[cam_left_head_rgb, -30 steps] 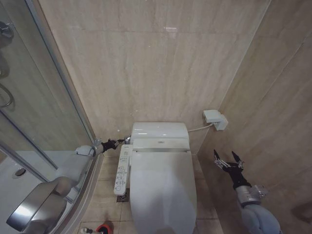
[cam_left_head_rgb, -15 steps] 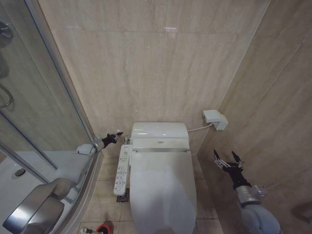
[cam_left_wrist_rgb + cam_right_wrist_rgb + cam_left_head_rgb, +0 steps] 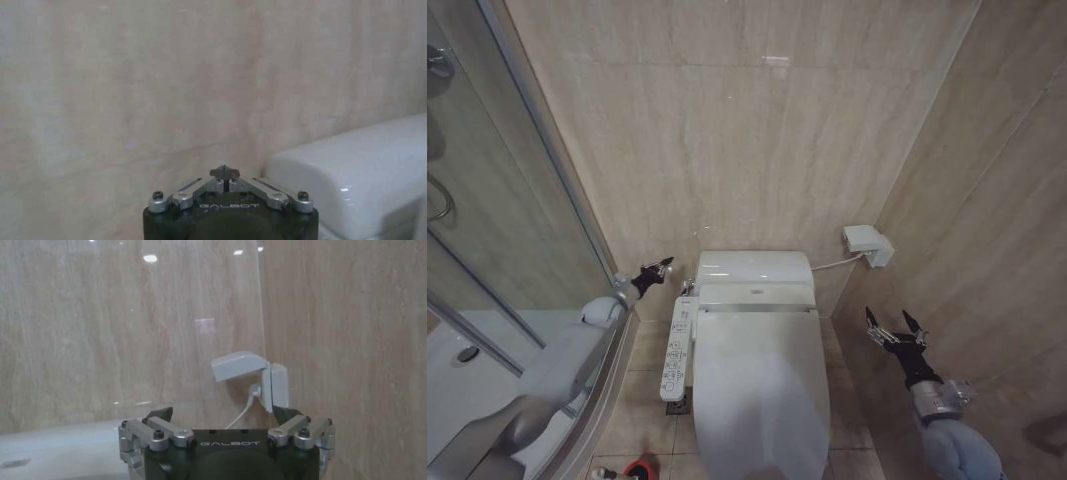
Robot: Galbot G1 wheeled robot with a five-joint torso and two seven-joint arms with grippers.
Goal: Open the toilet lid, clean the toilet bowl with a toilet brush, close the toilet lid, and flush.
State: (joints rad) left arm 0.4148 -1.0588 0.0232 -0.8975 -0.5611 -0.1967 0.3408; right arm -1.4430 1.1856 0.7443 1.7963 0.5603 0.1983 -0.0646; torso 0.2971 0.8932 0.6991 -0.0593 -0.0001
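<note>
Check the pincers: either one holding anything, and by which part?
Nothing held. Left pincer is shut on nothing, in the air beside the tank. Right pincer is open and empty, off to the right of the closed toilet lid.

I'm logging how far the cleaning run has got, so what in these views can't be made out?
- Toilet bowl: hidden in the head view beneath the closed toilet lid, so any stain can't be checked.
- Toilet brush: in the head view just a bit of red holder shows, cut by the bottom edge.
- Flush control: too small to pick out near the left pincer.
- Right pincer is open beside the toilet.
</note>
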